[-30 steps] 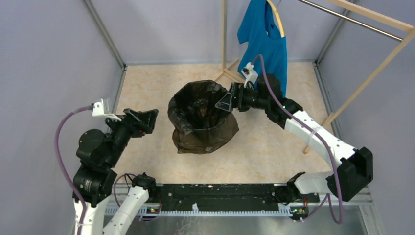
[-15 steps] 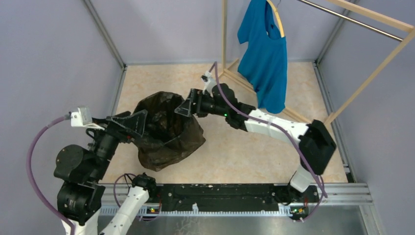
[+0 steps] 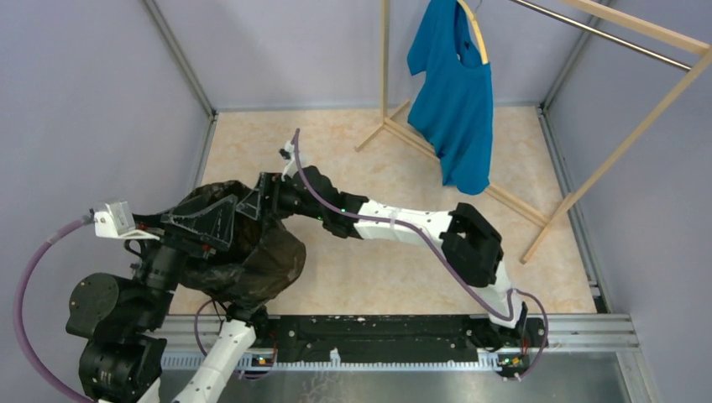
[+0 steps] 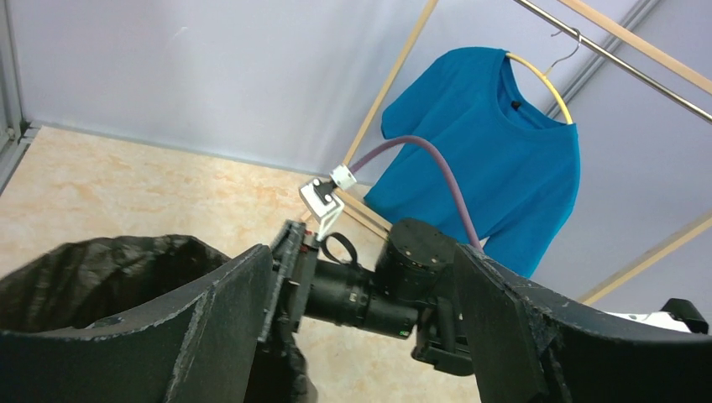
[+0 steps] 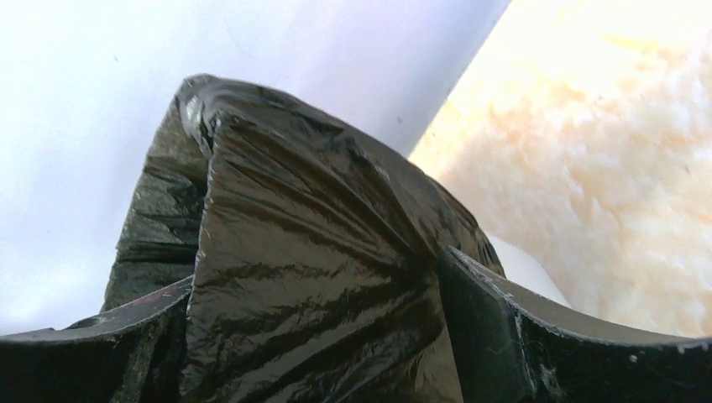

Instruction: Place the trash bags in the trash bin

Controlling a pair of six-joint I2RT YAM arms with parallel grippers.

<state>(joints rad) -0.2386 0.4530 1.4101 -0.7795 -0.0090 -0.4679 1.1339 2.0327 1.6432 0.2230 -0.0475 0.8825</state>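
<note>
Straddling a thick fold of the large crinkled glossy black plastic trash bag (image 5: pixel 311 252) with the right pincer (image 3: pixel 256 199) open, film bunched from finger to finger. Gaping and empty at the left pincer (image 3: pixel 206 222), just beside the bag's near-left rim, with only the other arm's wrist seen through the gap. Bag mouth up, at the near-left of the mottled beige surface (image 3: pixel 403 260), bulging toward the black base rail (image 3: pixel 378 327). Cannot make out the white translucent bin in any view; probably hidden under the film, so judged as spreading and seating the bag.

To do it well: bring the left pincer onto the rim opposite the right one, pinch film only, then draw the two grips apart gently and press down evenly. No yanking, given thin plastic likely to tear or slip.

Tight on the left, with the grey wall (image 3: pixel 84 101) and rail close by. Plenty of bare room right and far, up to the wooden rack (image 3: pixel 384 67) with the blue T-shirt (image 3: pixel 453 109), well apart.
</note>
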